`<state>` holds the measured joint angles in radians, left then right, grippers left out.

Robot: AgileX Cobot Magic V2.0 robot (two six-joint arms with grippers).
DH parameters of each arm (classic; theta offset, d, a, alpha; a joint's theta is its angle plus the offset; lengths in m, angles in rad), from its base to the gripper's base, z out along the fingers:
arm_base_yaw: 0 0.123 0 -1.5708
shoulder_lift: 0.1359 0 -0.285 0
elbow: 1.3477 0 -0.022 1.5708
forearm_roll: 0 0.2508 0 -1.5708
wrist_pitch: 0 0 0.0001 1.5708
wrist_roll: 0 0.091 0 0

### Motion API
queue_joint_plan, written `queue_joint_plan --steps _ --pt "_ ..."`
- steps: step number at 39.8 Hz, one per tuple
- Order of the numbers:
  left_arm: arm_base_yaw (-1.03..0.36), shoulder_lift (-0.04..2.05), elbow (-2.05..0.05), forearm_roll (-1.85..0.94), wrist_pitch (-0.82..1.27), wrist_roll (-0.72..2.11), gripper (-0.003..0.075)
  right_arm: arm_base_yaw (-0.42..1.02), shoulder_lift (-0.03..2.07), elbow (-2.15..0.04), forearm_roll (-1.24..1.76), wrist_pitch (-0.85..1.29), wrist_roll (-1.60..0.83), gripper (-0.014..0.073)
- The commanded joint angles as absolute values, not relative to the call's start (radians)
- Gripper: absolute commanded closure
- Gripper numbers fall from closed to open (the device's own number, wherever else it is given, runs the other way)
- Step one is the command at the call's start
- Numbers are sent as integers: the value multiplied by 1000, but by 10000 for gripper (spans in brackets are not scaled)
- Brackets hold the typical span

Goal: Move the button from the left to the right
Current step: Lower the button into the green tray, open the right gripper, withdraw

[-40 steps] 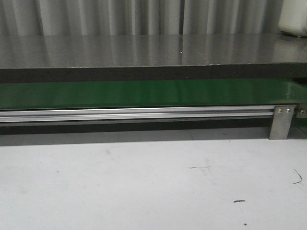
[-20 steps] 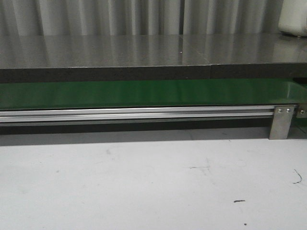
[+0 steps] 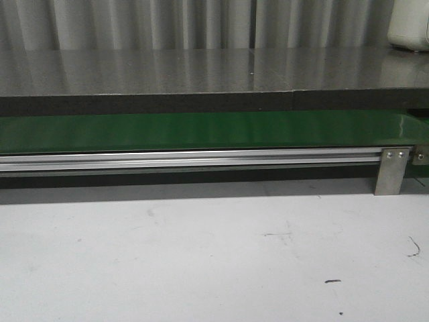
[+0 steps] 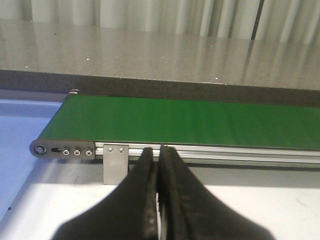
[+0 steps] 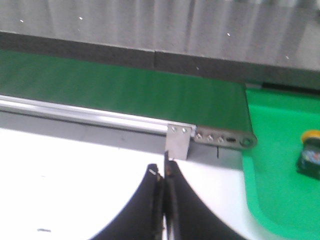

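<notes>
Front view: a green conveyor belt [image 3: 201,131] runs across the scene on a silver aluminium rail [image 3: 188,159], with a metal bracket [image 3: 393,170] holding the rail near its right end above a pale, scuffed table [image 3: 201,255]. A grey speckled counter [image 3: 201,70] lies behind the belt, backed by a ribbed wall [image 3: 167,23], and a whitish object [image 3: 410,25] sits at the far right corner, cut off by the frame. Neither arm appears in this view.

From the left wrist, the left tool [image 4: 159,157] hovers over the table with its black fingers pressed together, nothing between them; beyond it are the belt's left end roller [image 4: 41,149] and a second bracket [image 4: 115,163].

From the right wrist, the right tool [image 5: 164,175] is likewise pinched closed and empty, poised just in front of the bracket at the belt's right end. The button [image 5: 311,152], its orange-yellow cap atop a dark body, rests in a green tray [image 5: 270,165] beside the right end of the belt, well apart from the right tool and partly cut off by the frame edge.
</notes>
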<state>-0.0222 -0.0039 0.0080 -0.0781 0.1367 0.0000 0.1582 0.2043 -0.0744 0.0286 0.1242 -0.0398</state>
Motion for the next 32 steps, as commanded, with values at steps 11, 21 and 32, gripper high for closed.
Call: queue_joint_plan --steps 11,21,32 --pt "-30 -22 37 -86 48 -10 741 59 -28 19 62 192 -52 661" --pt "-30 -22 37 -86 48 -10 741 59 -26 19 62 197 -52 661" --pt "-30 -22 37 -86 48 -10 741 59 -26 18 62 197 -52 661"
